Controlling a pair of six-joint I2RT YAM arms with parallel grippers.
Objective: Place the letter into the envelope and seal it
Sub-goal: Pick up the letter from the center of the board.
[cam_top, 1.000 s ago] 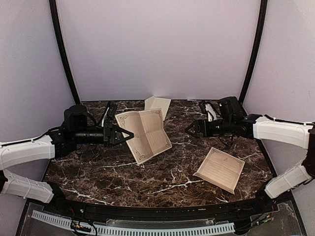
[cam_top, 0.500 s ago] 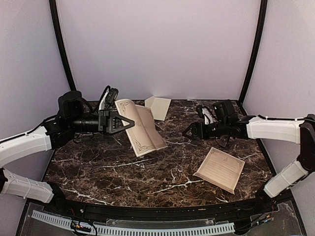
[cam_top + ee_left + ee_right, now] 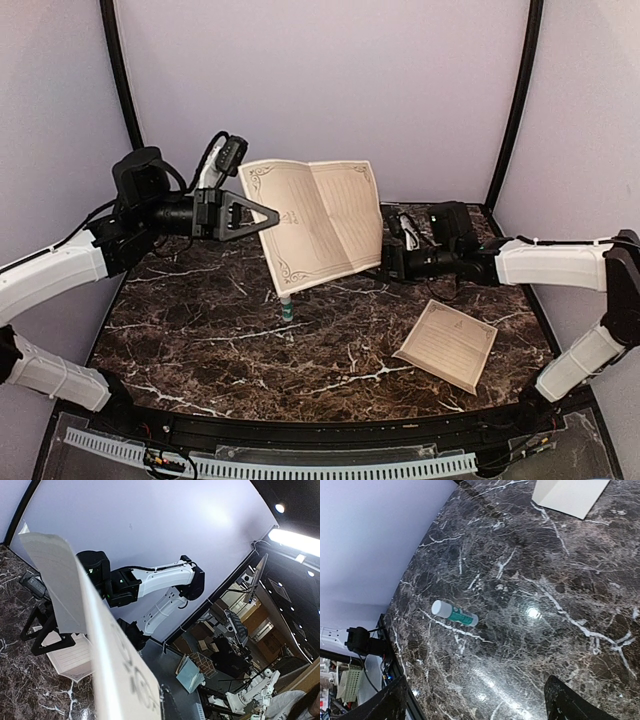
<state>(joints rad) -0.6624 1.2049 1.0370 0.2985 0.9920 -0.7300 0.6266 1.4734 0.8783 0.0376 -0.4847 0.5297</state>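
In the top view my left gripper (image 3: 268,213) is shut on the left edge of the letter (image 3: 322,222) and holds it up in the air. The letter is an opened tan sheet with printed lines and a thin border. It fills the left wrist view edge-on as a blurred letter (image 3: 117,672), hiding my own fingers. My right gripper (image 3: 388,263) hovers low just right of the letter, open and empty; its dark fingertips (image 3: 567,702) stand far apart. The envelope is hidden behind the letter in the top view. A plain cream envelope corner (image 3: 570,495) shows in the right wrist view.
A white-and-green glue stick (image 3: 286,308) stands on the dark marble table (image 3: 200,340) below the letter, also visible as the glue stick (image 3: 454,613). A second tan bordered sheet (image 3: 447,345) lies at the near right. Purple walls and black poles close in the table.
My left gripper has risen and carried the letter off the table, and the sheet has swung upright. The glue stick under it has come into view. My right gripper edged left.
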